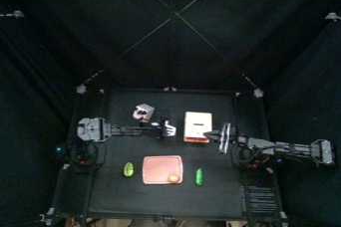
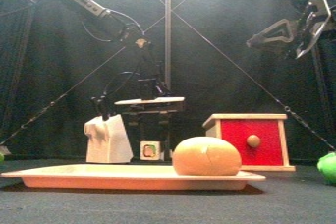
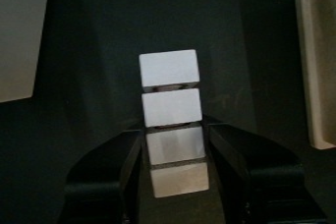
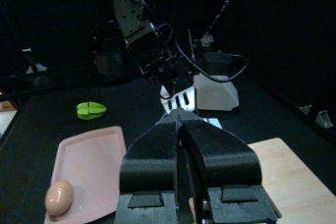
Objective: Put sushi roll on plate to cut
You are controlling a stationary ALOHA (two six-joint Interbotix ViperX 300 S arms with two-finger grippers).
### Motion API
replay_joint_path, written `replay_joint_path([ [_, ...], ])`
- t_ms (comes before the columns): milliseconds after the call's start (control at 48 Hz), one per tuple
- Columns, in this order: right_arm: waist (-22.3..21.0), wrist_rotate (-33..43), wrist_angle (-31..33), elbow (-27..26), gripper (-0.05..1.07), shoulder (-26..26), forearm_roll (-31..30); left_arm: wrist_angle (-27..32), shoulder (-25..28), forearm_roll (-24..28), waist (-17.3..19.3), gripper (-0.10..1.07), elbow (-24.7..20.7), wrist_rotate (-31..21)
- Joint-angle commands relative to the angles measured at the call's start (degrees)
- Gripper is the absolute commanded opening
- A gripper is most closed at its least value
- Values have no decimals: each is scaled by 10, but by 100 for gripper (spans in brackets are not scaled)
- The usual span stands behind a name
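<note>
The sushi roll point(image 3: 172, 120), a row of white segments, is grasped at one end between the fingers of the left gripper point(image 3: 175, 164) and held above the bench point(image 1: 107, 196), apparently so it can be carried to the plate point(image 1: 163, 170), which lies at the near middle carrying only a small orange lump point(image 2: 207, 156). The right gripper point(image 4: 188, 135) hangs raised to the right, its fingers clenched on nothing, seemingly kept clear of the transfer.

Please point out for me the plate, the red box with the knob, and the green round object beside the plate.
plate point(image 2: 79, 177): front view, on its bare left rim.
red box point(image 2: 238, 130): front view, on its red front face.
green round object point(image 4: 90, 110): right wrist view, on its middle.
</note>
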Motion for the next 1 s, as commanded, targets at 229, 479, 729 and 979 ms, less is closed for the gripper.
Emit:
replay_joint_path([
  [229,-1,-1,-3,-5,1,4,0,2,-32,31,-12,56,-11,-4],
  [479,-2,-1,-2,-5,1,4,1,51,-62,47,-57,56,-14,-7],
  [729,-2,0,-2,-5,1,4,1,71,-68,48,-118,56,-22,-47],
  [979,-2,0,-2,-5,1,4,1,106,-67,48,-178,56,-21,-120],
])
